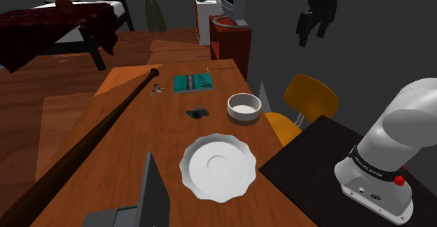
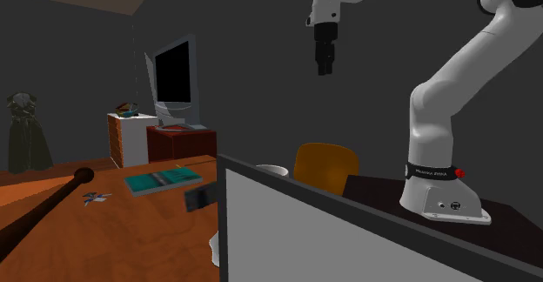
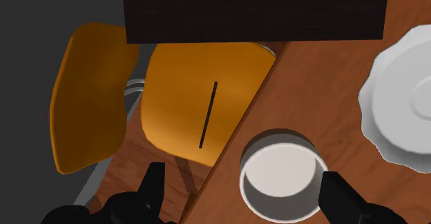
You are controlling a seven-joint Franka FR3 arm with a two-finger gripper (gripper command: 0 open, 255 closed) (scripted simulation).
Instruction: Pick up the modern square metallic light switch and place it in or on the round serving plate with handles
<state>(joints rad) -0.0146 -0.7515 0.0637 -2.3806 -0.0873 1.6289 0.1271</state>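
Gripper [image 1: 313, 34] hangs wide open, high over the orange chair [image 1: 308, 96]. The dark little switch [image 1: 197, 112] lies on the table [image 1: 217, 99] well below, off to the shoulder view's left, just past the white bowl [image 1: 244, 108].

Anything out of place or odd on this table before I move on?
A long dark baseball bat lies diagonally across the wooden table, odd company for the white plate and bowl. Nothing looks spilled or broken.

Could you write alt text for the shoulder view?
A black gripper hangs open high over the edge of a wooden table, which holds a small dark switch, a white bowl and a white scalloped plate. A long dark bat lies along it.
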